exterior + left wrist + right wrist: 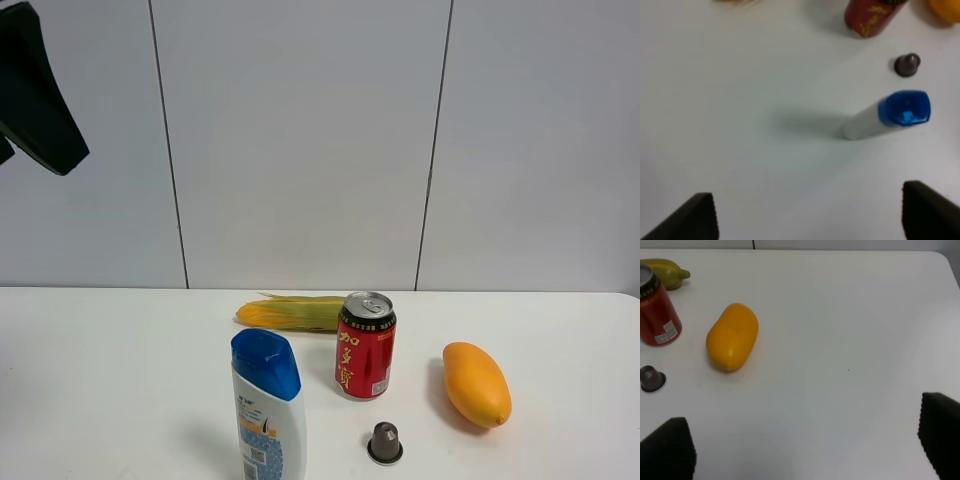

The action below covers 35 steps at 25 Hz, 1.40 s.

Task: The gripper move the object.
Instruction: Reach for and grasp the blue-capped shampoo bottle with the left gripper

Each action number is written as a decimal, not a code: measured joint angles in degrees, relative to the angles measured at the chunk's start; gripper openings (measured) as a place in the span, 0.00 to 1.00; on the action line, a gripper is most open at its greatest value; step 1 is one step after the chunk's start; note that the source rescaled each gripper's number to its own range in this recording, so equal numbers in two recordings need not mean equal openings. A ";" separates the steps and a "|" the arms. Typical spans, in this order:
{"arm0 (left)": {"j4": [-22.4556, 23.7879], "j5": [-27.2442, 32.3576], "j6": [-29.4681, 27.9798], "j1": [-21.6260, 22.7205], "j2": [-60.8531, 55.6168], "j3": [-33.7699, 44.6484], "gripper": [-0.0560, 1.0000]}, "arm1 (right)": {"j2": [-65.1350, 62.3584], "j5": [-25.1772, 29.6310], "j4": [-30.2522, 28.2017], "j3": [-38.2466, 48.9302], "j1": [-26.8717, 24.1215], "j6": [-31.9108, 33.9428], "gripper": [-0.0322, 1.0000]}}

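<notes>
The white shampoo bottle with a blue flip cap (267,410) stands upright at the front of the white table, left of the red can. In the left wrist view it (890,116) shows from above, ahead of my fingertips. My left gripper (807,215) is open and empty, high above the table; part of that arm (35,95) shows at the top left of the exterior view. My right gripper (805,452) is open and empty above the right side of the table, away from the bottle.
A red drink can (365,345) stands right of the bottle, with an ear of corn (290,313) behind it. An orange mango (476,383) lies at the right. A small grey capsule (385,442) sits in front of the can. The table's right edge (952,270) is near.
</notes>
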 joint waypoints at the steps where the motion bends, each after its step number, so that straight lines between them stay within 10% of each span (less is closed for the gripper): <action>1: 0.12 0.00 -0.67 -1.19 0.46 0.00 0.51 | 0.00 0.00 0.00 0.00 0.00 0.00 1.00; 17: 0.09 -7.10 -8.65 -13.51 8.84 0.00 0.51 | 0.00 0.00 0.00 0.00 0.00 0.00 1.00; 35: -1.20 -12.36 -15.50 -13.89 19.51 0.00 0.51 | 0.00 0.00 0.00 0.00 0.00 0.00 1.00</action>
